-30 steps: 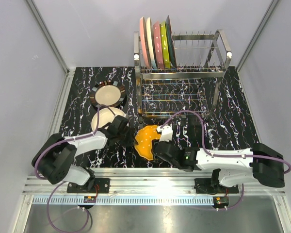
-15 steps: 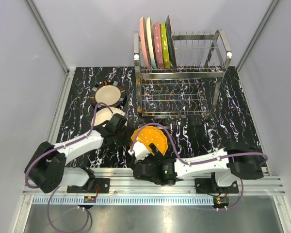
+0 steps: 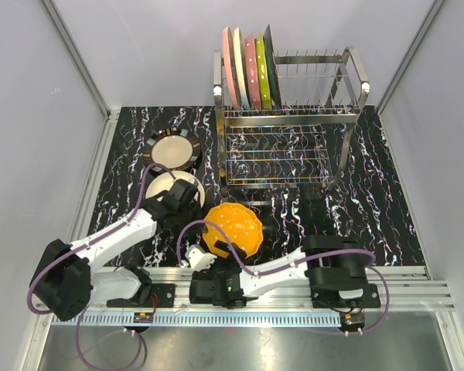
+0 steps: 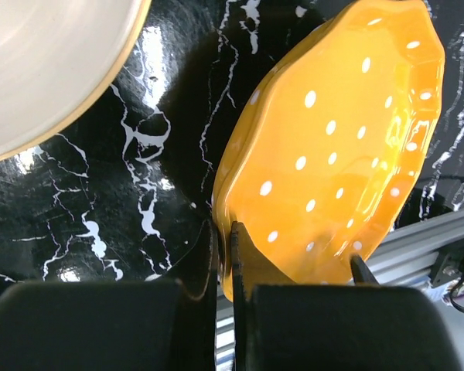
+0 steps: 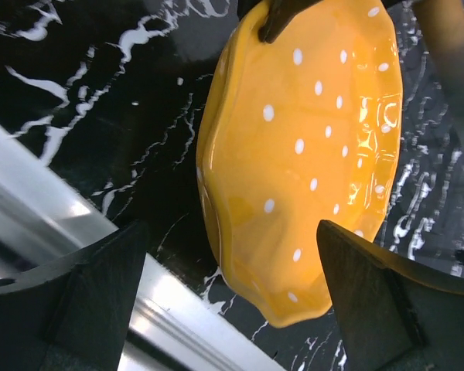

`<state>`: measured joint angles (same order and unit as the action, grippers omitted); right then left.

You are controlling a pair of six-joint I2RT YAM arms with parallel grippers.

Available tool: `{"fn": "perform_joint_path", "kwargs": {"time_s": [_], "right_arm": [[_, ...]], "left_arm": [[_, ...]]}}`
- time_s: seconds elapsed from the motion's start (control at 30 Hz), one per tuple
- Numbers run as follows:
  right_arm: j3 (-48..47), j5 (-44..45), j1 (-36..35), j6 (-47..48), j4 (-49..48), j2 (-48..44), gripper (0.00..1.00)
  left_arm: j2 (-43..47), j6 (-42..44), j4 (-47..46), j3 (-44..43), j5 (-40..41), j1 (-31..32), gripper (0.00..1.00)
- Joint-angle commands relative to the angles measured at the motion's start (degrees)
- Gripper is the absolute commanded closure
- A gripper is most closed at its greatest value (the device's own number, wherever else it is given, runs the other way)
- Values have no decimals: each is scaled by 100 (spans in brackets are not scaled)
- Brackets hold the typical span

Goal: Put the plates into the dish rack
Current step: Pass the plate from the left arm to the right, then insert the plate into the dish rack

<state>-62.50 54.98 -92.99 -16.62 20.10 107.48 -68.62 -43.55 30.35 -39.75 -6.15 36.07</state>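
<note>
My left claw (image 4: 226, 232) was pinched together on the near rim of the orange plate (image 4: 332, 131), which stood tilted up from the worktop (image 4: 139, 154) just ahead of it. My right claw (image 5: 228, 232) stood wide apart, with the plate's other rim just in front of its gap. To hand over well, I judged the right should close squarely on that rim before the left let go. It could then carry the plate edge-up to the free tines of the rack (image 3: 294, 117), far beyond both claws.
</note>
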Motion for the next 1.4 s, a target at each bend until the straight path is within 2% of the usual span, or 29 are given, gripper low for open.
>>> {"fn": "perform_joint_path", "kwargs": {"time_s": [0.0, 0.03, 0.13, 0.17, 0.23, 0.27, 0.33, 0.4, 0.43, 0.5, 0.53, 0.6, 0.77, 0.8, 0.93, 1.0, 1.17, 1.3, 1.37], "right_arm": [[-306, 917, 53, -25, 310, 299, 5], [-350, 1040, 79, -86, 398, 439, 7], [-421, 1479, 132, 0, 574, 624, 23], [-491, 1698, 123, 18, 696, 660, 34], [-587, 1893, 132, 27, 872, 739, 46], [-658, 2033, 123, 19, 986, 748, 60], [-667, 2017, 123, 193, 988, 678, 71], [-580, 1886, 45, 474, 603, 416, 86], [-440, 1580, 9, 859, 209, 301, 90], [-360, 1332, -78, 968, 4, -67, 100], [-316, 1053, -149, 959, -110, -191, 100], [-280, 840, -202, 968, -225, -489, 100], [-333, 374, -412, 819, -278, -869, 100], [-359, 338, -439, 810, -261, -965, 100], [-377, 232, -615, 748, -392, -1282, 100], [-333, 128, -676, 670, -463, -1553, 100], [-17, -251, -703, 458, -700, -2230, 100], [89, -435, -694, 466, -788, -3072, 100], [28, -610, -703, 651, -1130, -3390, 100]], "left_arm": [[419, -127, -390, -499, -536, 22, 100], [481, -119, -320, -534, -562, 22, 100], [551, -49, -205, -586, -615, 22, 100], [551, -14, -109, -596, -589, 22, 100], [534, 57, -21, -596, -571, 22, 100], [525, 66, -11, -570, -597, 22, 100], [473, 83, -29, -534, -641, 22, 100], [438, 101, -64, -516, -668, 22, 100], [428, 110, -73, -525, -633, 22, 100], [393, 145, -82, -604, -615, 22, 100], [393, 154, -82, -639, -615, 22, 94], [393, 154, -125, -771, -650, 22, 71], [455, 443, -188, -1472, -835, -126, 39], [498, 557, -161, -1588, -826, -197, 27], [499, 848, 199, -2177, -1019, -898, 13], [464, 1023, 400, -2423, -1133, -1163, 1], [647, 1419, 709, -2617, -1310, -2051, 1], [1269, 2006, 780, -2521, -661, -2280, 1], [1596, 2087, 657, -2154, 33, -2280, 1]]}}
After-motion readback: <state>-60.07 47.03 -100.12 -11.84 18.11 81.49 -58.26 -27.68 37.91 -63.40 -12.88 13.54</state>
